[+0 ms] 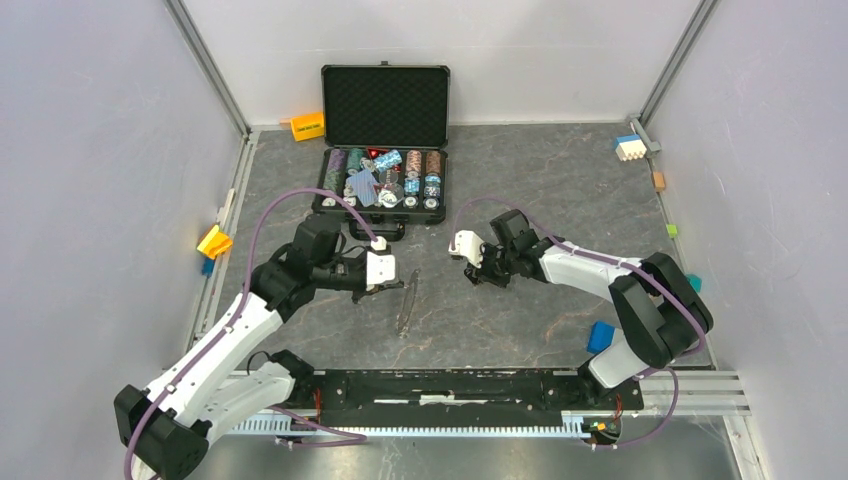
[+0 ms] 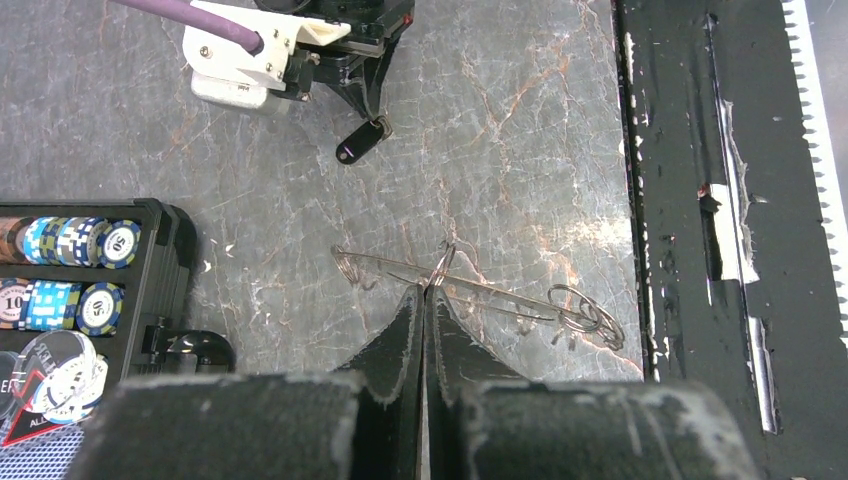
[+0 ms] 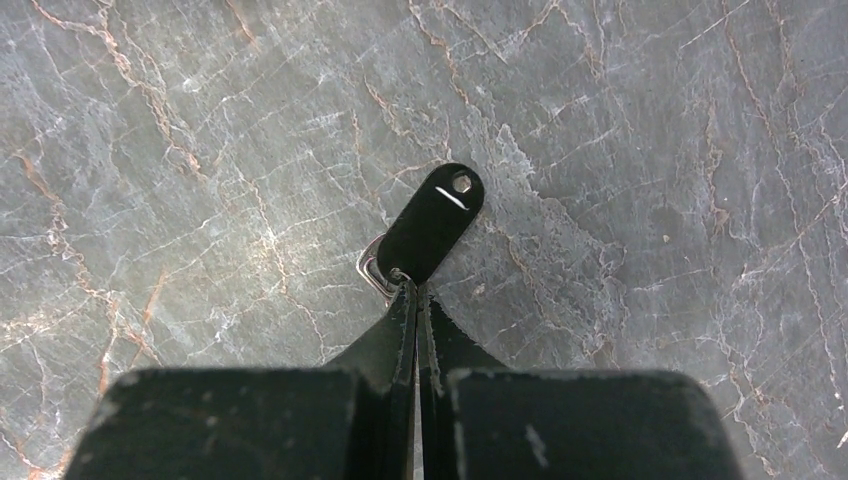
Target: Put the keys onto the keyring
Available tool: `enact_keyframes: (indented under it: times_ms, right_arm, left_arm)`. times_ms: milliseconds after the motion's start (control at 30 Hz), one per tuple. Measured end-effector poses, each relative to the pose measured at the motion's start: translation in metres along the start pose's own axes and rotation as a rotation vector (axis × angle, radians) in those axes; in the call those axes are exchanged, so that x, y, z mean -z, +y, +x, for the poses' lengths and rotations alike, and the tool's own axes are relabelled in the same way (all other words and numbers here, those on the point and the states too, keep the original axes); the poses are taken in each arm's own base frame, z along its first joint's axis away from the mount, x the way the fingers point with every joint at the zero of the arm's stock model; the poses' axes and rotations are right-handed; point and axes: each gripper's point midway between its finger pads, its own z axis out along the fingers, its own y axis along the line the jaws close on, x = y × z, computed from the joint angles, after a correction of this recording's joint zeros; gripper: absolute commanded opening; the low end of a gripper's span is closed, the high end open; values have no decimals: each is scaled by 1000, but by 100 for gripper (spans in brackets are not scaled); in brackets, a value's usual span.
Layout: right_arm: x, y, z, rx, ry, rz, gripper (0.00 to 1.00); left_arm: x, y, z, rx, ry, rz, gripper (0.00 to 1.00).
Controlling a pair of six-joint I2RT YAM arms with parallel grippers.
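Held up above the grey marbled desk (image 1: 560, 180), mid-field, in front of the open black case (image 1: 385, 100) of poker chips (image 1: 385, 175), is the keyring (image 2: 480, 290). From the left wrist it reads as a long thin wire loop with small rings bunched at its end toward the near edge; from the top view it is just a narrow grey sliver. My left end effector (image 2: 428, 290) is closed tight, tips together, pinching a small wire loop about halfway along the keyring. The keyring is lifted off the desk. My right end effector (image 3: 412, 290) is also fully closed, gripping a small split ring (image 3: 372, 268) that carries one key (image 3: 432, 222): a flat black piece with a rounded head and a small hole near its far end. The key sticks out past the fingertips over bare desk. In the left wrist view the key is beyond the keyring, clearly apart from it, not touching. No other keys can be made out.
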Motion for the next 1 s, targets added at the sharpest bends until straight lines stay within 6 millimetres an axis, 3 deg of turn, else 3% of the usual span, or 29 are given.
enact_keyframes:
  times_ms: [233, 667, 800, 1000]
  right_arm:
    - [0, 4, 1, -5, 0, -18, 18]
    - [1, 13, 7, -31, 21, -56, 39]
    - [-1, 15, 7, -45, 24, -74, 40]
    - [-5, 12, 4, -55, 26, -82, 33]
  left_arm:
    - [1, -3, 2, -2, -3, -1, 2]
    - [2, -3, 0, -9, -8, -5, 2]
    - [3, -3, -1, -12, -10, -7, 2]
    - [4, -3, -3, -19, -15, -12, 2]
